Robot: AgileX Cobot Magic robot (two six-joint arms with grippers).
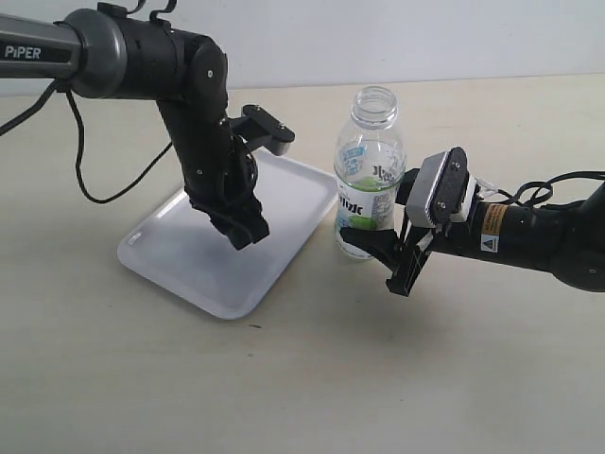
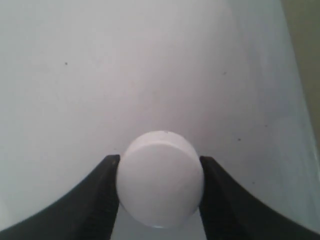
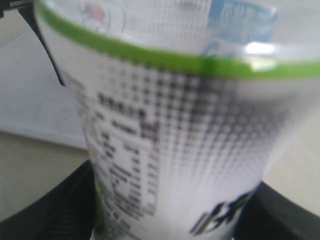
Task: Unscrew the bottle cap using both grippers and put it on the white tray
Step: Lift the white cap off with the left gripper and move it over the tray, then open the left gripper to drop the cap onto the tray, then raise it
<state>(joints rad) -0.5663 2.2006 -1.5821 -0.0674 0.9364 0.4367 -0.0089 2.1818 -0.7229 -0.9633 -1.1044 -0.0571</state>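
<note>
This is looking like a robotics lab's test bench rather than a home or a shop. A bare beige tabletop (image 1: 302, 397) is filling most of the exterior view, and a plain white wall (image 1: 425, 38) is running along the top of the frame. Two black robot arms are reaching in from the sides: the left arm (image 1: 104, 47), at upper left, is carrying the lettering "PIPER", and the right arm (image 1: 558, 241), at the right edge, is wearing a yellow warning sticker (image 1: 491, 227). A loose black cable (image 1: 79, 170) is trailing over the table at left, and another cable (image 1: 567, 176) is looping at far right. The props sitting near the middle are a white tray (image 1: 198, 260) and a labelled clear drink bottle (image 1: 369, 180).
</note>
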